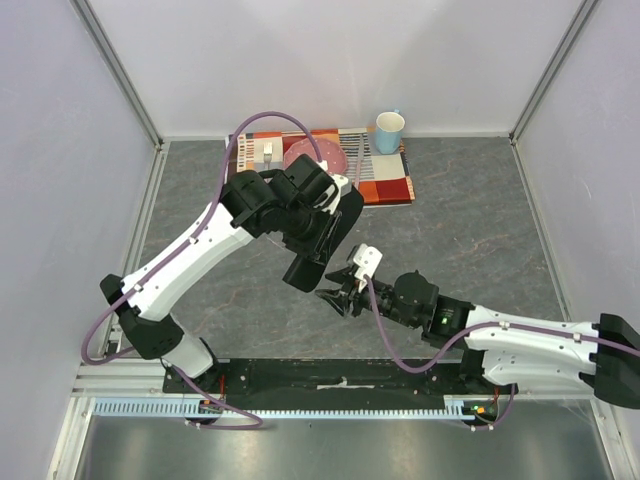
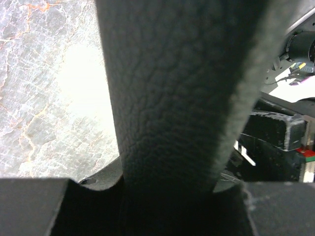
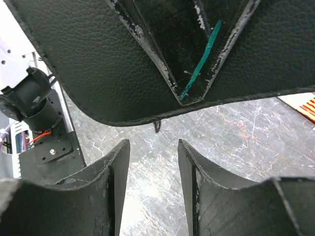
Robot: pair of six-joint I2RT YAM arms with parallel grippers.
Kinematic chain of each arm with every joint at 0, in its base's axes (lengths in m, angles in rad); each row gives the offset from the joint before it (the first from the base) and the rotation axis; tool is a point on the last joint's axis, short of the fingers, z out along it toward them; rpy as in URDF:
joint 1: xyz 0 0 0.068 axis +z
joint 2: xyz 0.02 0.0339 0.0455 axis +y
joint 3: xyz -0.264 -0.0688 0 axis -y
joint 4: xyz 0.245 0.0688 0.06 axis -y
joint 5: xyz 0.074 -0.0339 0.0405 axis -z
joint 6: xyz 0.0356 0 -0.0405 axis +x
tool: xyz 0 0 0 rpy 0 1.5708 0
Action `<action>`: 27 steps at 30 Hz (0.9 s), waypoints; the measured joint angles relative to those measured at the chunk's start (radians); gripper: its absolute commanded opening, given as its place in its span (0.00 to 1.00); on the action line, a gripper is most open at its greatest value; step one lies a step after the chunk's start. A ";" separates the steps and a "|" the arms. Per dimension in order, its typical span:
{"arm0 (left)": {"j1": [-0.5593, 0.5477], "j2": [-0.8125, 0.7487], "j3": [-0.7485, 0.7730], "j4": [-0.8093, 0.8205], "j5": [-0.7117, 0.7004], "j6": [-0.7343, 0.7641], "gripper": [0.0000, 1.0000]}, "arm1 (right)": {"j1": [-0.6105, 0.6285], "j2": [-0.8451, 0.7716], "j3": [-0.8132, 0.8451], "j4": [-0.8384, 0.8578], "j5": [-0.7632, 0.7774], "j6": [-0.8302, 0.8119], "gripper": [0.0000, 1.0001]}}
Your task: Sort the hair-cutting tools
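Case of black leather (image 1: 322, 240) hangs clear of the table (image 1: 470, 220), pinched flat between the jaws of the left gripper (image 2: 167, 196), presumably held up so its open mouth faces the other arm. Right gripper (image 3: 153, 187) sits just below that mouth, jaws spread, nothing between them; probably lining up to reach in. Just above those jaws a slim teal strip (image 3: 201, 59) marks the left gripper's black finger, pressed against the outside of the case. No scissors or clips visible anywhere.

Surface: grey marbled, with a glare patch beside the left jaws. Well beyond both jaws: striped placemat (image 1: 385, 180), pink plate (image 1: 318, 158), pale cup (image 1: 389, 131). White walls (image 1: 340, 60) enclose the bench.
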 measured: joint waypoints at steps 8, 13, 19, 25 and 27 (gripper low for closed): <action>-0.005 0.021 0.027 -0.019 -0.025 0.000 0.02 | 0.001 0.095 -0.009 0.112 0.014 -0.023 0.49; -0.006 0.021 0.035 -0.019 -0.026 0.000 0.02 | 0.002 0.126 -0.015 0.188 0.023 -0.034 0.47; -0.007 0.021 0.035 -0.020 -0.025 0.000 0.02 | 0.002 0.153 -0.015 0.245 0.023 -0.047 0.32; -0.011 0.021 0.035 -0.019 -0.025 0.001 0.02 | 0.002 0.168 -0.004 0.251 0.028 -0.075 0.02; -0.011 0.021 0.035 -0.020 -0.025 0.003 0.02 | 0.002 0.168 0.000 0.245 0.031 -0.082 0.00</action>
